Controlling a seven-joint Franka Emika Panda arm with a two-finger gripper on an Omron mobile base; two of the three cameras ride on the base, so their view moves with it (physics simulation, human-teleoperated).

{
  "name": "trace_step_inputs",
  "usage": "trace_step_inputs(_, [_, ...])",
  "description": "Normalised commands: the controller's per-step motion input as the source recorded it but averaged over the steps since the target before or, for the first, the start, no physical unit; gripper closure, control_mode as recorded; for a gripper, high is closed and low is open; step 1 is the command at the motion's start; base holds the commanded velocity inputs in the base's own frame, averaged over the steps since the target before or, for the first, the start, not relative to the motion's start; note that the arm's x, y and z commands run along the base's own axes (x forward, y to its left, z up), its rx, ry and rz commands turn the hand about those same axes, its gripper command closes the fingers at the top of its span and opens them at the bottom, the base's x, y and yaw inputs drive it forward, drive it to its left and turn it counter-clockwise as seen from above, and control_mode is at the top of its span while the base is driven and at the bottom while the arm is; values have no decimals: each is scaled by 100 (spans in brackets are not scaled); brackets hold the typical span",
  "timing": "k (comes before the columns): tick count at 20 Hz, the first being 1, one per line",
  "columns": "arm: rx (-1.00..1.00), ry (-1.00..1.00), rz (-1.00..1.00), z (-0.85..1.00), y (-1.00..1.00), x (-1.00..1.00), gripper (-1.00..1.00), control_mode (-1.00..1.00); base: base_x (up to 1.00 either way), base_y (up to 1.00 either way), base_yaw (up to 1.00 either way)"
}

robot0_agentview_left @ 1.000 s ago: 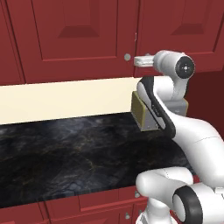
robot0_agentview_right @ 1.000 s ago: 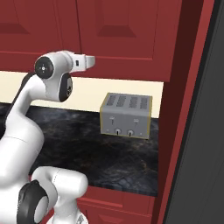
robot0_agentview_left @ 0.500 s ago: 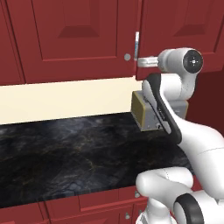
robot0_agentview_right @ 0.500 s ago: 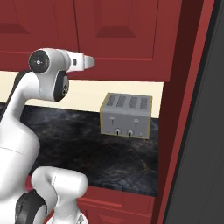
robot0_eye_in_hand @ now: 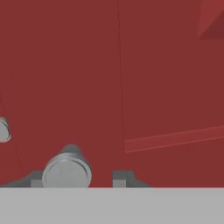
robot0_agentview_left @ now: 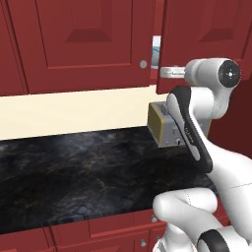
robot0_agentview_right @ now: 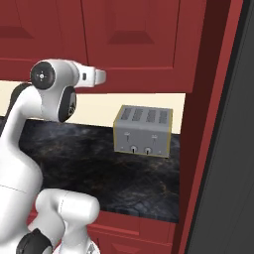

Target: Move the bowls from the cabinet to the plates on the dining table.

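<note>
Your pincer (robot0_eye_in_hand: 78, 177) is open around the small round silver knob (robot0_eye_in_hand: 66, 173) of the dark red wooden cabinet door (robot0_agentview_left: 204, 42), which stands ajar. Directly behind that gap, a white bowl with blue-teal pattern (robot0_agentview_left: 155, 50) sits on the cabinet shelf.

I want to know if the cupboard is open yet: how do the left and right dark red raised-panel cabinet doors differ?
The left door sits flush and shut. The right door stands ajar, and a white, blue-patterned bowl shows in the gap. The left door's round silver knob is free. The right door's knob sits between the gripper's fingertips. Both doors are dark red with raised panels.
</note>
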Motion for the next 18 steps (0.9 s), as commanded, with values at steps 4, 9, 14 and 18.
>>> trace_step_inputs(4, [6, 0, 0, 1, -89, -30, 100, -100, 0, 0, 0])
trace_step_inputs(9, [6, 0, 0, 2, -91, -31, 100, -100, 0, 0, 0])
trace_step_inputs(14, [7, 0, 0, 2, -98, -32, 100, -100, 0, 0, 0])
trace_step_inputs(18, [7, 0, 0, 3, -97, -31, 100, -100, 0, 0, 0])
